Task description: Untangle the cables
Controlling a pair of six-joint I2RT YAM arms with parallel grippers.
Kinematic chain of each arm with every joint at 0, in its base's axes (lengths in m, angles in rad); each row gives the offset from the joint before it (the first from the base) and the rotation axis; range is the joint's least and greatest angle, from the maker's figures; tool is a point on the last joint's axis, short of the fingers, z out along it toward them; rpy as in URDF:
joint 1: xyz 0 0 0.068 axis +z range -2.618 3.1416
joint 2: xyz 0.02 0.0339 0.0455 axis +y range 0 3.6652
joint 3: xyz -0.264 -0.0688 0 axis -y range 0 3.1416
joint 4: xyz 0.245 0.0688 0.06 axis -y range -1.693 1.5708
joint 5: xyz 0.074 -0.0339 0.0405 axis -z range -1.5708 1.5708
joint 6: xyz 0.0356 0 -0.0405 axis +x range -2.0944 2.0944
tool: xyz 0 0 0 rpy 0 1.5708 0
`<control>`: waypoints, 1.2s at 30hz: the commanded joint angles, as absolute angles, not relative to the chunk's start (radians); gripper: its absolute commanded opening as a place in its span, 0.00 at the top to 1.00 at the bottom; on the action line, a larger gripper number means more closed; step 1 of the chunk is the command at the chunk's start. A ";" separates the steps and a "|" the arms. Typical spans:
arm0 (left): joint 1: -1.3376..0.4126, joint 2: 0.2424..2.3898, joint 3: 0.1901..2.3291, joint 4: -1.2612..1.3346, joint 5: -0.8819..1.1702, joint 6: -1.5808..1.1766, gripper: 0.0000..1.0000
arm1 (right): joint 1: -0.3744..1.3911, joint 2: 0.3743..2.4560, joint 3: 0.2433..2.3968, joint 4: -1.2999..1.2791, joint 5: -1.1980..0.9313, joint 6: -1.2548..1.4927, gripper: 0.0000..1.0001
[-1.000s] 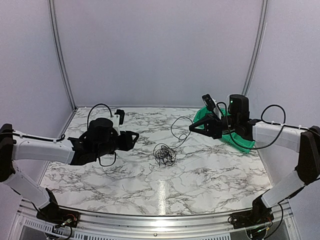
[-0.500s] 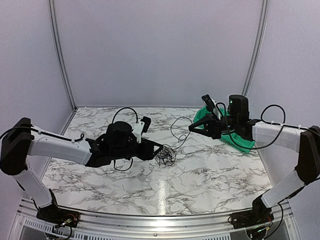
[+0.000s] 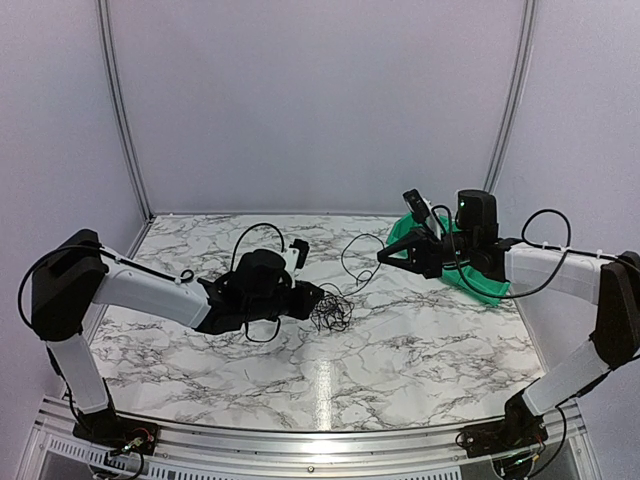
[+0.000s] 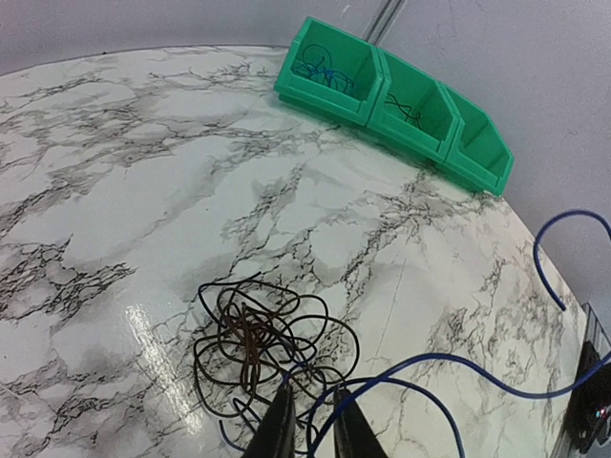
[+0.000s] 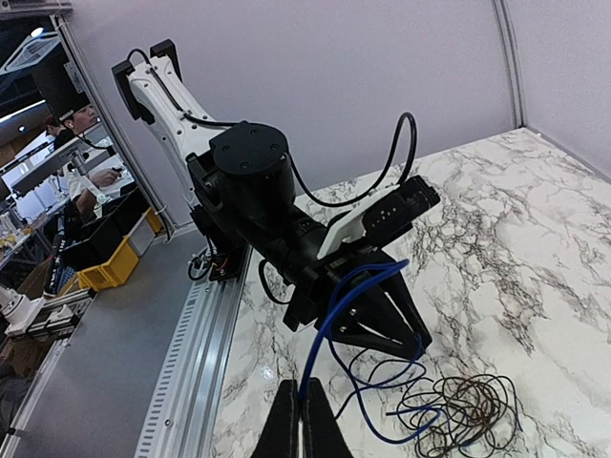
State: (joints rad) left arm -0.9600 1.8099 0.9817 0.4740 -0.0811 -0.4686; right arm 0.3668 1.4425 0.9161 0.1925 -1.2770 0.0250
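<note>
The near edge of the desk [image 3: 400,350] is bounded by a metal rail [image 3: 320,440], and bare marble lies between it and the work. At the desk centre the cables [image 3: 330,310] are gathered in a loose wad of black loops. The left claw [image 3: 312,300] is set at 9 o'clock of the wad, just beside it, low over the desk, with its jaws slightly parted and nothing gripped. The blue cable [image 4: 458,367] is led up out of the wad toward 2 o'clock, where it is clamped in the clenched right claw [image 5: 301,405], well above the desk. Its lower end is seen threaded among the black loops, so its extraction is judged part done; the black cables are judged not yet separated. Farther off, at 2 o'clock of the desk, the green bins [image 4: 382,91] are placed, thin strands already in two compartments. Open room is available at 6 and 10 o'clock; walls [image 3: 300,100] close off the left, right and far sides.
</note>
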 commanded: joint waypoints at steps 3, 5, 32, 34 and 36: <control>-0.929 1.859 0.963 0.588 -0.164 -0.527 0.91 | 0.365 1.437 0.932 0.187 -1.301 0.029 1.00; -0.920 1.882 0.954 0.590 -0.162 -0.536 0.94 | 0.364 1.422 0.939 0.206 -1.327 0.060 1.00; -0.885 1.857 0.781 0.588 -0.123 -0.524 1.00 | 0.176 1.299 1.427 0.470 -1.429 0.652 1.00; -0.884 1.839 0.754 0.588 -0.129 -0.517 0.99 | 0.170 1.301 1.440 0.472 -1.421 0.654 1.00; -0.884 1.820 0.729 0.586 -0.137 -0.511 0.98 | 0.162 1.306 1.456 0.464 -1.413 0.652 1.00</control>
